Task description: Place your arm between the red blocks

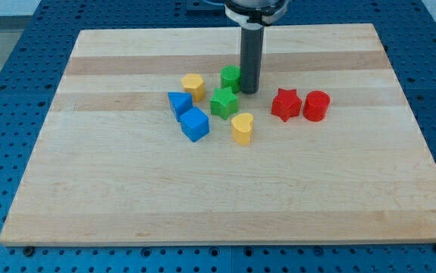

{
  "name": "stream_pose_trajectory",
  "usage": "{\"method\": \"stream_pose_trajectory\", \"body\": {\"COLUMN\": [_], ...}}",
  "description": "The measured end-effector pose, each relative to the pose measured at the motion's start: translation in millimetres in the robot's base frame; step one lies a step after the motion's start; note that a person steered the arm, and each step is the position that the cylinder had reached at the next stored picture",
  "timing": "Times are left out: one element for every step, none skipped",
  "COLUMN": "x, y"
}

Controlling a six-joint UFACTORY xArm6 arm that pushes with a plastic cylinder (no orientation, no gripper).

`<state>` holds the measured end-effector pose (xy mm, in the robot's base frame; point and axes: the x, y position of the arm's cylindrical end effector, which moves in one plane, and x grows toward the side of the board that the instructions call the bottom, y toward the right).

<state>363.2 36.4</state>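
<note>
Pale wood board point(127, 197) — my tip point(249, 92) beside green block point(230, 76); no pincer visible.

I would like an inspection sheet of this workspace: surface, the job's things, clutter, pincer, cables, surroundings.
Surface: pale wooden board, flat.
Job's things: red star block and red cylinder block side by side at the view's right, almost touching; very little gap between them.
Clutter: green block, green star block, yellow block, yellow heart block, blue triangular block, blue cube, grouped near the centre.
Pincer: none; my tip rests beside the green block, to the view's left of the red blocks, not between them.
Cables: nothing seen.
Surroundings: blue perforated table around the board.
</note>
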Motion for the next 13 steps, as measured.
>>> {"method": "stream_pose_trajectory", "body": {"x": [0,0,0,6,27,44,67,99,107,99,90,81,70], "y": [3,33,81,119,139,139,136,132,109,88,79,79,79]}}
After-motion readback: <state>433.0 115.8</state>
